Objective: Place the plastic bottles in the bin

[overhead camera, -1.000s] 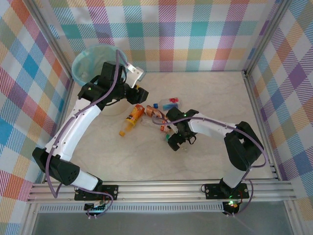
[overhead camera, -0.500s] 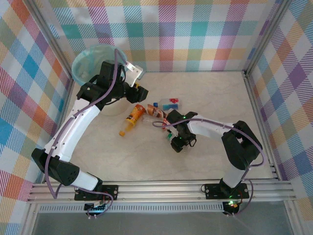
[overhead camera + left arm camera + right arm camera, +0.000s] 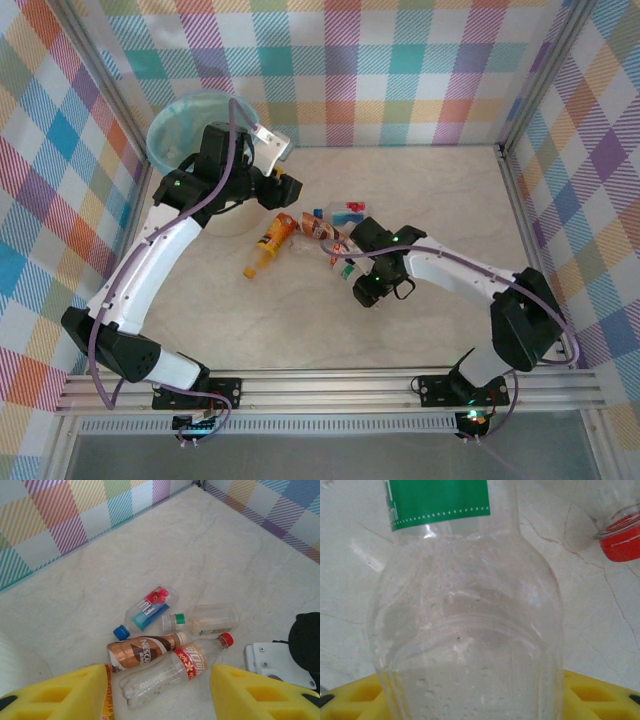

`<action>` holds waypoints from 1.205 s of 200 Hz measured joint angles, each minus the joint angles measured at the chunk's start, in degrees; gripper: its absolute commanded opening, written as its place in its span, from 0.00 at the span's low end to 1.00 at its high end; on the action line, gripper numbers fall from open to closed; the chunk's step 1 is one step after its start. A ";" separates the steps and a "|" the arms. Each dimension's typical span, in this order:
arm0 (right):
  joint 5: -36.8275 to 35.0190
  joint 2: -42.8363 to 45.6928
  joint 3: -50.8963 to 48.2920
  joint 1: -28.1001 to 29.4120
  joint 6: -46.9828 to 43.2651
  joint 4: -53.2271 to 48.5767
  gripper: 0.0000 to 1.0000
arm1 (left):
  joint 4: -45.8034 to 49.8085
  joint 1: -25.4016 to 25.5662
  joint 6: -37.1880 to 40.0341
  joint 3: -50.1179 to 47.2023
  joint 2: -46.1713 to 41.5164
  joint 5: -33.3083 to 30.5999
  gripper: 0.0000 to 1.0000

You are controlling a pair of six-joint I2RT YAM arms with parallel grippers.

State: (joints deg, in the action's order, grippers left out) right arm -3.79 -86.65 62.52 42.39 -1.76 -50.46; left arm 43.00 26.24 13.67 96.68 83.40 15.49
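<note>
Pale marbled table, plaid walls. The bin stands far left. Near it the left gripper hangs half open and empty above the plastic bottles. Rightward, the right gripper straddles the base of a green-labelled bottle; whether it is clamped, I cannot tell. So low a hold on slick plastic may slip.

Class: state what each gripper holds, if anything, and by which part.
The right gripper appears to hold a green-labelled clear bottle by its wide body below the label. The left gripper is open, holding nothing.
</note>
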 measured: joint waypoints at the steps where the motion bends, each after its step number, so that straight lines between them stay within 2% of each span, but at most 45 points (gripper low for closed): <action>1: 0.04 0.09 0.00 0.00 0.02 -0.02 0.57 | -0.02 -0.02 -0.02 0.00 -0.02 0.02 0.57; 66: 3.61 8.15 0.61 0.00 0.96 0.46 0.55 | -1.46 -0.02 -3.08 0.66 -0.11 3.04 0.57; 138: 8.11 12.07 5.09 0.00 2.95 8.20 0.53 | -2.71 0.00 -7.96 0.66 0.74 11.61 0.58; 148: 8.44 12.46 5.20 -0.02 3.32 9.51 0.53 | -2.73 -0.02 -8.81 0.63 1.09 12.87 0.63; 192: 9.25 13.70 5.35 -0.04 5.03 15.04 0.52 | -6.27 -0.02 -14.88 -1.81 1.68 19.28 0.73; 241: 9.49 13.70 7.58 -0.37 6.08 18.73 0.52 | -10.91 0.26 -21.29 -2.75 4.76 25.92 0.73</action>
State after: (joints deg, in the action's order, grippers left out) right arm 5.69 -72.95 70.11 42.02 4.32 -31.73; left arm 32.10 26.50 -7.62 93.93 88.16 41.41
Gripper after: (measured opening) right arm 0.540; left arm 0.736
